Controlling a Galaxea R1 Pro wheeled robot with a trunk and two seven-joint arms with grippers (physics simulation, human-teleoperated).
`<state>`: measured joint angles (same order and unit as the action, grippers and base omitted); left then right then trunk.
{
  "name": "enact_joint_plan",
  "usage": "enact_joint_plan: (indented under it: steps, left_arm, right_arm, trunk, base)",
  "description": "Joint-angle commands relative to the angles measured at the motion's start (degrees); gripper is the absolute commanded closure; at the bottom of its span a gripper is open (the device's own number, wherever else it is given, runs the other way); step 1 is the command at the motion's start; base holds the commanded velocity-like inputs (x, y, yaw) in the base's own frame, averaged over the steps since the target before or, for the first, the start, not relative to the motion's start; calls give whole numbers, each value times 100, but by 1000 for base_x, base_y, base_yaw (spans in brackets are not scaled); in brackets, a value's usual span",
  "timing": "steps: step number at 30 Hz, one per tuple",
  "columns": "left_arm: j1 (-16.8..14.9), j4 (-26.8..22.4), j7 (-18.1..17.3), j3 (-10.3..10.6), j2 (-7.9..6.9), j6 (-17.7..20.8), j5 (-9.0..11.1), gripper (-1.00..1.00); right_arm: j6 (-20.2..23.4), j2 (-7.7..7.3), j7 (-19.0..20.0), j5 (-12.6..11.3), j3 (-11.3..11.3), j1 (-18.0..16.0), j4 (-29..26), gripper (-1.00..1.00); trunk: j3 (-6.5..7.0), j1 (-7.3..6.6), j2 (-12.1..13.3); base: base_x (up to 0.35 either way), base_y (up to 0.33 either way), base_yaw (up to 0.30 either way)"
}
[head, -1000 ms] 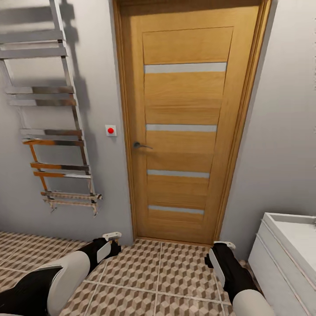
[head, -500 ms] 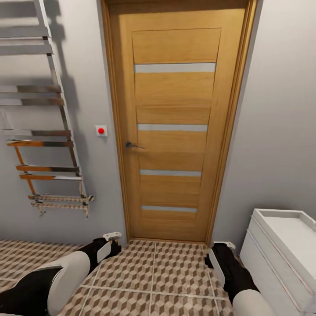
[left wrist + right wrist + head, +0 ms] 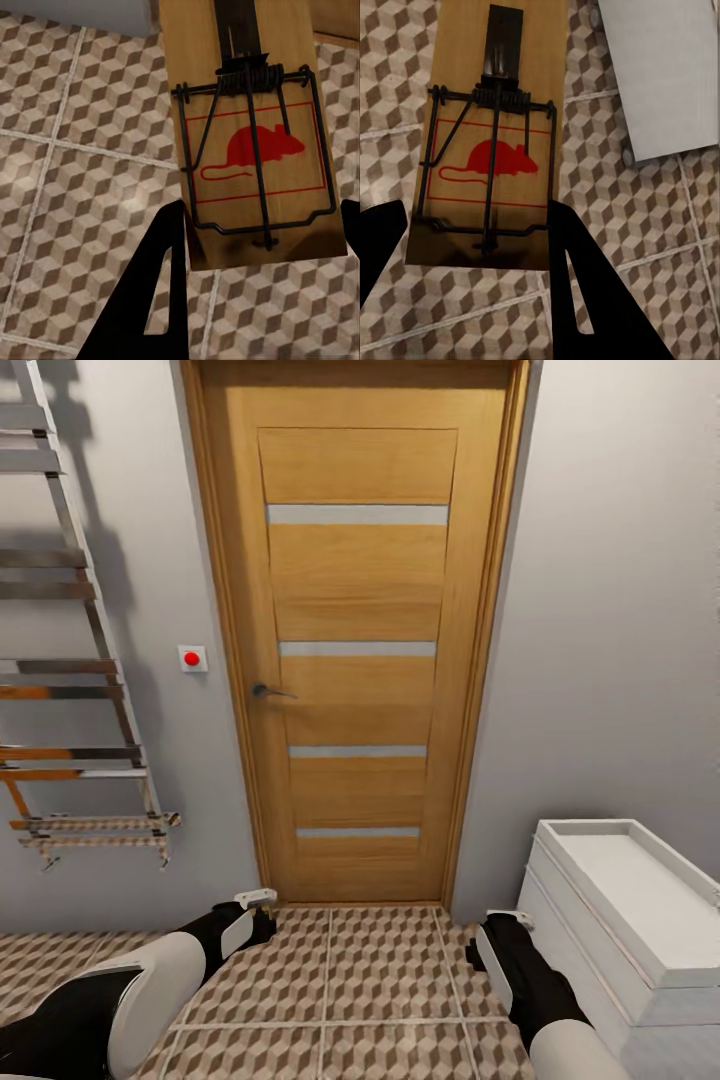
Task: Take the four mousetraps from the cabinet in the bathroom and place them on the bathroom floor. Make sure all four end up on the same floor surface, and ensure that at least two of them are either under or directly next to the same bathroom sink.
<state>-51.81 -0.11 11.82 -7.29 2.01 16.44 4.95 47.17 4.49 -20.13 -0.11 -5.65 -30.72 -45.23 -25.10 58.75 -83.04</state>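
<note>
Facing the robot in the head view is a closed wooden door (image 3: 355, 650), with a towel rail (image 3: 70, 660) on the wall at 9 o'clock and a red button (image 3: 192, 658) between them. The white cabinet (image 3: 625, 905) is seen at 4 o'clock, against the grey wall. Both arms are held low over the cube-patterned floor (image 3: 385, 970), the left gripper (image 3: 258, 908) at 7 o'clock and the right gripper (image 3: 505, 925) at 5 o'clock. In the left wrist view, a mousetrap (image 3: 251, 142) is held between the dark fingers (image 3: 161, 300), jaws closed on its sides, above the tiles. In the right wrist view, a second trap (image 3: 495, 139) is likewise clamped between the fingers (image 3: 585, 292), with the cabinet corner (image 3: 664, 71) nearby below.
</note>
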Motion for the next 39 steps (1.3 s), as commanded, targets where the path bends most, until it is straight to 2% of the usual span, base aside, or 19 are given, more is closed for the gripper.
enact_joint_plan:
  steps: [1,18,39]
  left_arm:
    - [-4,-3,42,-27,1,14,41,100]
    - [-4,-4,48,-27,-2,70,41,100]
    - [-4,-6,48,-27,-7,70,41,100]
  right_arm:
    - [21,6,-16,-3,-15,-4,-5,100]
    - [32,2,-17,1,-15,-4,-3,100]
    - [50,0,-9,-6,-15,-4,-2,100]
  trunk:
    - [-7,-2,-4]
    - [-7,-2,-4]
    - [-7,-2,-4]
  base:
    - [-239,0,-28]
    - [-300,0,-28]
    - [-12,0,-284]
